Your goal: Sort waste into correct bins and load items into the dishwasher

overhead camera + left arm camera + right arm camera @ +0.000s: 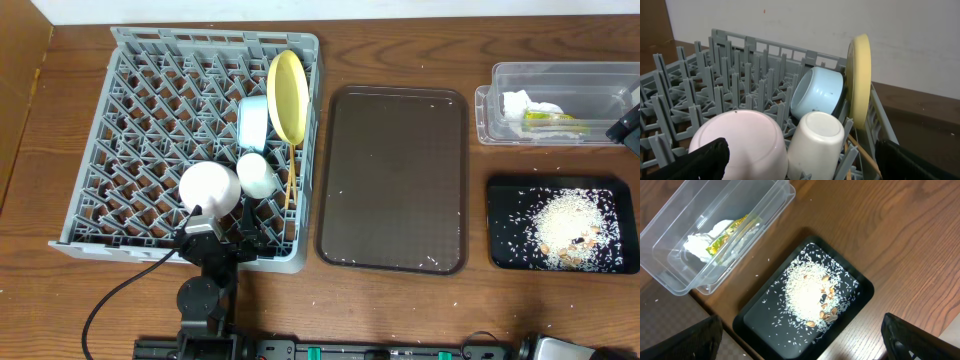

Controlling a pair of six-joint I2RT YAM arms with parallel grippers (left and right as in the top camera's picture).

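The grey dish rack (130, 130) holds an upright yellow plate (287, 95), a light blue bowl (253, 122), an upturned cream cup (257, 174), an upturned pink bowl (208, 187) and wooden chopsticks (291, 175). My left gripper (222, 235) is open and empty at the rack's front edge, just short of the pink bowl (740, 140) and cup (815, 140). The clear tub (600, 75) holds the white napkin (528, 103) and green-and-yellow wrapper (548, 117). The black tray (505, 250) holds rice crumbs (570, 225). My right gripper (800, 340) is open and empty, high above the black tray (760, 325).
The dark brown serving tray (392, 180) lies between the rack and the bins, with a few stray rice grains on it. A few grains lie on the wood near the tub (670, 245). The table's wood runs on below the rack and trays.
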